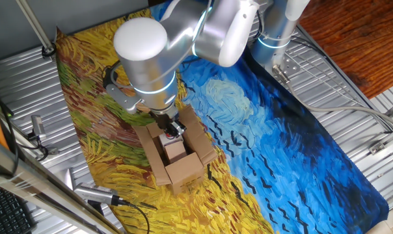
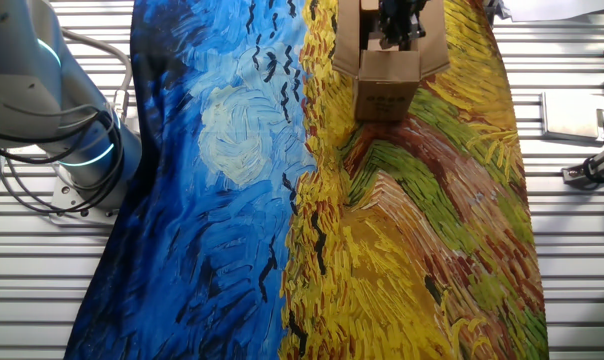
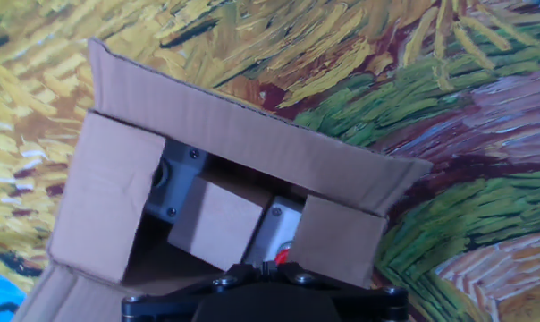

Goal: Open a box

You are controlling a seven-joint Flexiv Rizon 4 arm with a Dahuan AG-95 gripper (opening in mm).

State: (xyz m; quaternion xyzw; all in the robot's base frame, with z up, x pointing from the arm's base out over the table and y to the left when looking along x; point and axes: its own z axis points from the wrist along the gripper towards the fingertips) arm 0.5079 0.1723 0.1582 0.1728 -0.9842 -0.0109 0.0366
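Jaws just above open box [image 1: 177, 156]

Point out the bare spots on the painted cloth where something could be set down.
The blue half of the cloth, between the box and the arm's base, lies bare. So does the yellow and green stretch past the box's short end. It is crowded around the box, where the gripper hangs over the spread flaps.
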